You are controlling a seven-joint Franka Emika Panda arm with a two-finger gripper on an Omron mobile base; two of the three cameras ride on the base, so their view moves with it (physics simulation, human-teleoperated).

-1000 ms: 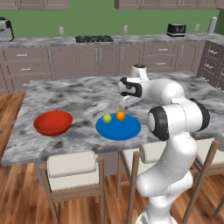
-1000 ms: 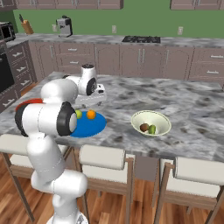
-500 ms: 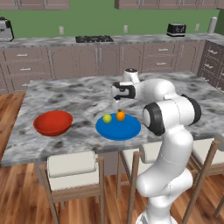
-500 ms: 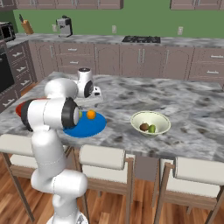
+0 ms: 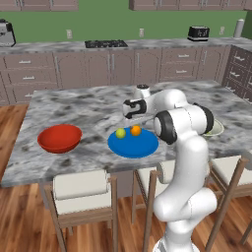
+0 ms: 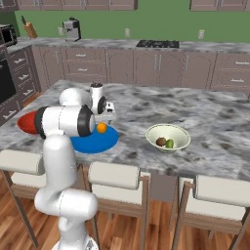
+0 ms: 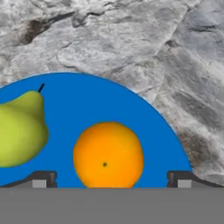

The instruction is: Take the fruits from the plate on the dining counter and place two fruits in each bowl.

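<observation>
In the hand view, the pear (image 7: 19,131) is seen at left on the blue plate (image 7: 100,100), stem toward upper right; the orange (image 7: 108,155) is framed between wide-open jaws.

Even, soft light is filling all three rendered pictures, casting only faint shadows. The hand view is looking slightly blurred, and a mild sheen is showing on the red bowl (image 5: 59,138).

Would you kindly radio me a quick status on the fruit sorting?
Gripper open above orange. Orange and pear on blue plate; two fruits in cream bowl. Red bowl empty. Nothing blocking.
</observation>
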